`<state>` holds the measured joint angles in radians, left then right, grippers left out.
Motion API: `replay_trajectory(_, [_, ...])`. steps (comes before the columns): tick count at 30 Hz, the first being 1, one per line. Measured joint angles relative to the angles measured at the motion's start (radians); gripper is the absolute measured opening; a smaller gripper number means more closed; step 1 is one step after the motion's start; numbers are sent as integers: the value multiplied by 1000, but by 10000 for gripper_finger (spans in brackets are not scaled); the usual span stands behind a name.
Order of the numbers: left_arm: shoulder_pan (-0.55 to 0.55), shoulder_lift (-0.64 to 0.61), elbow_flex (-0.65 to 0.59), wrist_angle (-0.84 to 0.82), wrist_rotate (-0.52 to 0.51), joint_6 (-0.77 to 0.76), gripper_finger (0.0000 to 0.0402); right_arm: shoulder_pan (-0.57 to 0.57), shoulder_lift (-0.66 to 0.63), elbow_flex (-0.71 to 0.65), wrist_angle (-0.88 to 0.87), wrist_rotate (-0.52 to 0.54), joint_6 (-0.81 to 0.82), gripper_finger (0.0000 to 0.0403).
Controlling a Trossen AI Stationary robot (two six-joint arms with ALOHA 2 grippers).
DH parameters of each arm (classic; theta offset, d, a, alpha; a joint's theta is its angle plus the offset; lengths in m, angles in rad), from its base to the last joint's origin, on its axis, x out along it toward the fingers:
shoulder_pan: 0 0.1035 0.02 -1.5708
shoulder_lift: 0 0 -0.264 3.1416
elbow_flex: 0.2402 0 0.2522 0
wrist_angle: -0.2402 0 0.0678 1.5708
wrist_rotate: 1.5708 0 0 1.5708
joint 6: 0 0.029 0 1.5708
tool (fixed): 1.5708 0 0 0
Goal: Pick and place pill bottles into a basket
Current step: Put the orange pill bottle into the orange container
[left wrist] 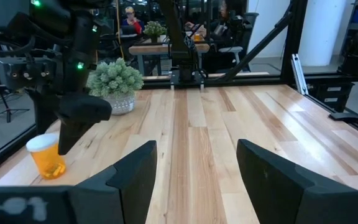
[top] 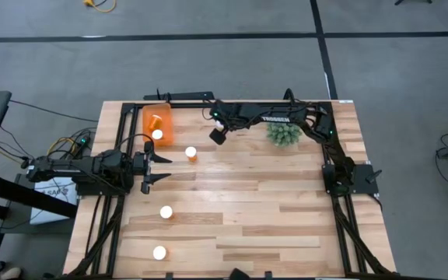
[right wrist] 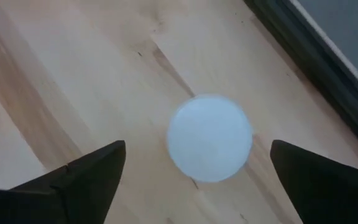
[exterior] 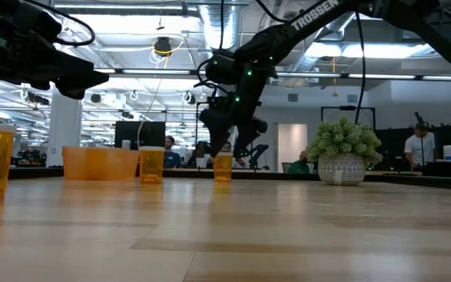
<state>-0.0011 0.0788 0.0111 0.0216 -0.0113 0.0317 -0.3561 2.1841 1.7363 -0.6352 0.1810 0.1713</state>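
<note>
"trossen" in white on right arm (exterior: 319, 14).

An open-plan robotics lab or workshop: a pale wooden plank tabletop (top: 286, 218) framed by black metal rails (top: 115, 225) stands on grey concrete floor (top: 208, 62). Beyond it, exposed ceiling ducts (exterior: 210, 16) (with strip lighting), dark monitors (exterior: 151, 133) and people (exterior: 420, 149) at benches, toward 12 o'clock.

Pill bottles (top: 190, 154): translucent orange, white caps. Basket (top: 159, 126): bright orange. Plant (top: 284, 134): pale green, speckled pot. Worktop (top: 271, 210): light wood planks. Arms: black.
</note>
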Motion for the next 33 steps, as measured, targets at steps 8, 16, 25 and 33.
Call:
replay_trajectory(8, [0, 0, 0, 0, 0, -8, 213, -6, 0, 0, 40, -28, -23, 371])
replay_trajectory(16, [0, 0, 0, 0, 0, -9, 213, -24, 9, 0, 39, -46, -5, 345])
replay_trajectory(25, [0, 0, 0, 0, 0, -9, 213, -24, 13, 0, 33, -25, 13, 294])
replay_trajectory(33, [0, 0, 0, 0, 0, -9, 213, -24, 13, 0, 18, -15, 13, 250])
